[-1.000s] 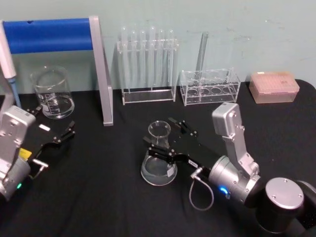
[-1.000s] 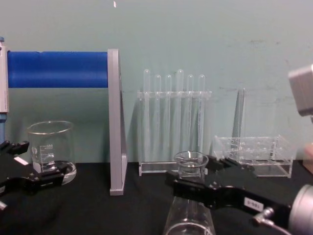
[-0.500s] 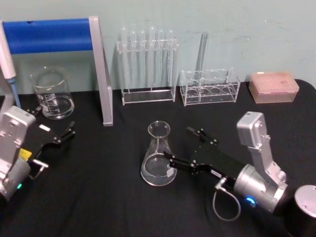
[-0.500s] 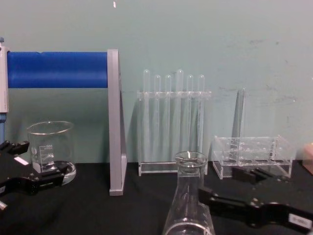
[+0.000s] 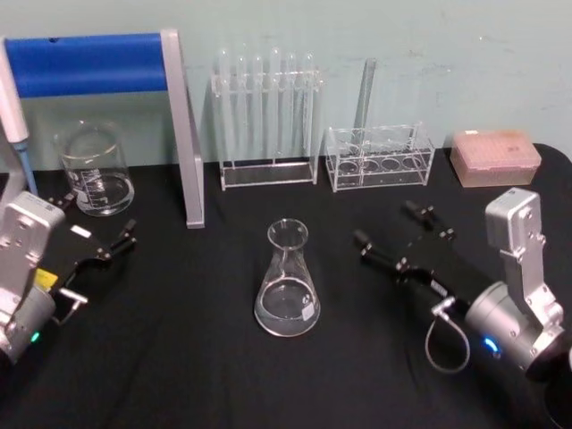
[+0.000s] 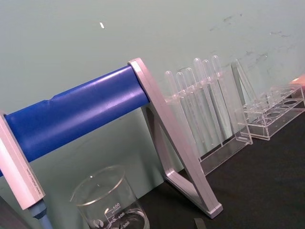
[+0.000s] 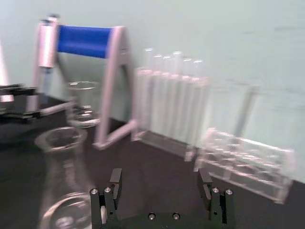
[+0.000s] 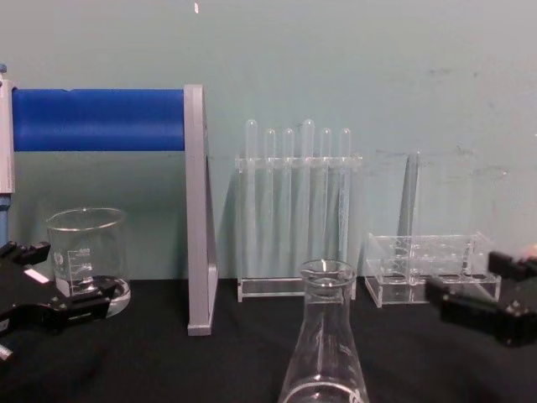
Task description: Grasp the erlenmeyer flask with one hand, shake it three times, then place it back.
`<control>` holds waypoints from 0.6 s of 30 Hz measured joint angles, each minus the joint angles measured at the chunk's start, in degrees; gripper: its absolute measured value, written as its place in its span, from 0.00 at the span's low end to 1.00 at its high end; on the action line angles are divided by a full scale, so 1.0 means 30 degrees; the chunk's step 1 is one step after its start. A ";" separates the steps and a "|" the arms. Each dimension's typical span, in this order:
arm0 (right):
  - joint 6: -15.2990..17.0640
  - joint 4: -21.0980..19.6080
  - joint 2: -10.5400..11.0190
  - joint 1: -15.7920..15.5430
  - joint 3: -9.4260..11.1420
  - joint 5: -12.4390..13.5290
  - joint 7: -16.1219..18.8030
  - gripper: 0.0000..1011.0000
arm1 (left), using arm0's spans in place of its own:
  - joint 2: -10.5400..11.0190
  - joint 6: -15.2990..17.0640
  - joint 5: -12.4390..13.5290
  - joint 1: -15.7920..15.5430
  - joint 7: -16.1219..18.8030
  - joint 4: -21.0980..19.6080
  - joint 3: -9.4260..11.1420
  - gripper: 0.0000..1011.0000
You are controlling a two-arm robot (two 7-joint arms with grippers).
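Erlenmeyer flask (image 5: 288, 281) stood upright and free on the matte black counter (image 5: 206, 357) at the centre of the head view: clear glass, a wide round base tapering to a narrow neck with a flared rim, a little clear liquid pooled at the bottom. In the chest view it rose at bottom centre (image 8: 324, 344).

To its right in the head view, well apart from it, lay the right pincer (image 5: 401, 234), black and two-fingered on a silver cylindrical wrist with a looped grey cable. Its fingers (image 7: 112, 192) were spread wide with nothing between them, as the right wrist view showed. At the left edge of the head view rested the left pincer (image 5: 94, 231), also black, spread and empty, beside a straight-sided graduated glass beaker (image 5: 94, 170).

Along the pale green wall at the top of the frame stood a grey metal stand with a blue cylindrical bar (image 5: 89, 63), a clear acrylic rack of thin test tubes (image 5: 266, 116), a lower clear rack (image 5: 380, 156) with one tall tube, and a pinkish translucent box (image 5: 496, 156) at upper right.
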 joint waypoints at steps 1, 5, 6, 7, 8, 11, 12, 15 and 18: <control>-0.0144 0.0196 -0.0279 0.0095 0.0171 -0.0422 -0.0628 0.99 | 0.0000 0.0000 0.0000 0.0000 0.0000 0.0000 0.0001 0.99; -0.0566 0.0978 -0.1007 0.0489 0.0417 -0.1608 -0.2134 0.99 | -0.0001 0.0000 -0.0001 -0.0001 0.0000 0.0000 0.0001 0.99; -0.0702 0.1174 -0.1147 0.0601 0.0427 -0.1968 -0.2508 0.99 | 0.0000 0.0000 0.0000 0.0000 0.0000 -0.0001 0.0001 0.99; -0.0933 0.1583 -0.1412 0.0784 0.0428 -0.2664 -0.3129 0.99 | -0.0001 0.0000 -0.0001 0.0001 0.0000 0.0000 0.0001 0.99; -0.1049 0.1763 -0.1530 0.0883 0.0417 -0.2996 -0.3418 0.99 | 0.0000 -0.0001 0.0000 0.0000 0.0001 -0.0001 0.0001 0.99; -0.1426 0.2562 -0.1922 0.1302 0.0316 -0.4241 -0.4401 0.99 | -0.0001 0.0000 -0.0001 0.0000 0.0000 -0.0001 0.0000 0.99; -0.1503 0.2752 -0.2006 0.1387 0.0279 -0.4503 -0.4591 0.99 | 0.0000 -0.0001 0.0000 0.0000 0.0000 -0.0001 0.0000 0.99; -0.1719 0.3228 -0.2214 0.1597 0.0208 -0.5436 -0.5181 0.99 | -0.0001 0.0000 0.0000 0.0000 0.0000 0.0000 0.0000 0.99; -0.1743 0.3284 -0.2230 0.1617 0.0203 -0.5523 -0.5243 0.99 | -0.0001 0.0000 -0.0001 0.0001 0.0000 0.0000 0.0001 0.99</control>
